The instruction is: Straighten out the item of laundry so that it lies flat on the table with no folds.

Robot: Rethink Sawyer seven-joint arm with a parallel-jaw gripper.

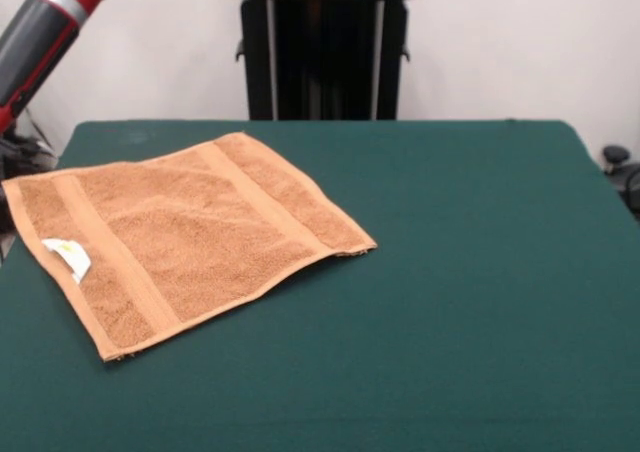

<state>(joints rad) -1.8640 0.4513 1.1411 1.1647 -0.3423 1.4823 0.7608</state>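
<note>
Closest to my camera I see only bare green felt, the near part of the surface (450, 352), which fills most of the frame and runs out past the bottom and both side edges. Further in, on the left half, lies the towel (185, 237), orange-tan terry, spread out flat and turned at an angle so that one corner points toward me and another toward the middle of the surface. Its left corner reaches the surface's left edge. Two flat woven bands (275, 197) cross it, one near the right-hand edge and one near the left-hand edge, and a small white label (68, 256) sits on the left side, lying on the cloth. I see no folded-over part; the right corner looks slightly lifted or thick at its edge. No containers show here. Beyond the far edge stands the black pedestal (325, 57) against a pale wall. At the upper left a red and black arm segment (40, 32) slants down out of frame; the claw is outside my view, so I cannot tell its state.
</note>
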